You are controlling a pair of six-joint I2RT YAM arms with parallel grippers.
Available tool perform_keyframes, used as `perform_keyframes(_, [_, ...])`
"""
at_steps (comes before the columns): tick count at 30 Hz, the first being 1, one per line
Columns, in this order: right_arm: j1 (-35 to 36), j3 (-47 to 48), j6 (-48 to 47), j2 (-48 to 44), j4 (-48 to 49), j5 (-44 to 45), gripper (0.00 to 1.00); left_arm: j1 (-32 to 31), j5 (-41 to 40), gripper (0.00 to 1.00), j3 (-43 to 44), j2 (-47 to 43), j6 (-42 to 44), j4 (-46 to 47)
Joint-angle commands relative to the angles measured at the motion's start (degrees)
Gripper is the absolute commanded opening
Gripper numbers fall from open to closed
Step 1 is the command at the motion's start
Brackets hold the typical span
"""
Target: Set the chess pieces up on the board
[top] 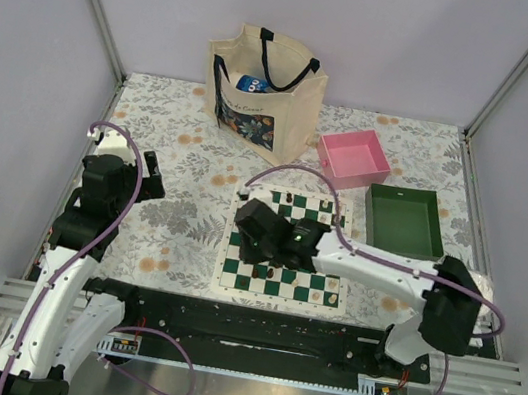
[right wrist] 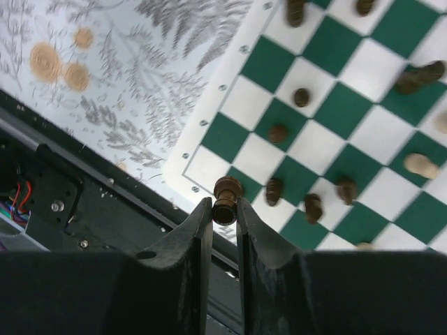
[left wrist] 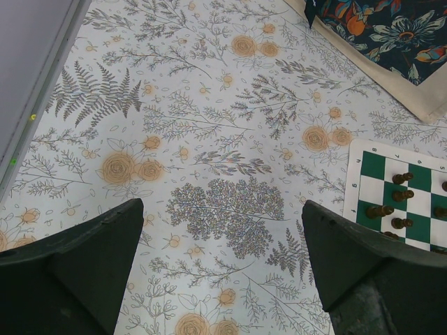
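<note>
Chess pieces (right wrist: 278,132) sit scattered, so setup looks barely begun. Far left, the left claw (left wrist: 222,209) gapes empty over the bench (left wrist: 209,105); centre, the right claw (right wrist: 223,213) pinches a dark piece (right wrist: 227,197) above a corner of the board (right wrist: 209,105).

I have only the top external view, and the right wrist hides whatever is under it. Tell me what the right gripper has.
Observer: The right gripper is shut on one dark chess piece, pinched upright between its fingertips.
Operator: Give me where that piece is against the board.
Observer: In the right wrist view it shows over the white border of the board, by the corner next to the black base rail. It is held clear of the surface.
</note>
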Motion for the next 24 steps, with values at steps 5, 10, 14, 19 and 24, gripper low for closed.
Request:
perform_keyframes(5, [7.9, 8.2, 0.1, 11.8, 0.7, -4.1, 0.20, 0.3, -1.3, 0.99, 0.9, -1.2, -0.3, 1.4])
perform_keyframes(10, [8.8, 8.5, 0.0, 15.5, 2.1, -5.0, 0.20, 0.3, -1.6, 0.99, 0.9, -1.3, -0.3, 1.4])
perform_keyframes(14, [8.8, 9.5, -0.9, 17.7, 2.2, -3.2, 0.20, 0.3, -1.7, 0.99, 1.0, -1.4, -0.2, 1.4])
perform_keyframes(19, [8.8, 10.5, -1.3, 19.9, 1.5, -2.5, 0.20, 0.3, -1.5, 0.99, 0.8, -1.3, -0.3, 1.4])
perform_keyframes(24, [8.8, 10.0, -1.1, 19.6, 0.9, -0.7, 0.21, 0.4, -1.5, 0.99, 0.8, -1.3, -0.3, 1.5])
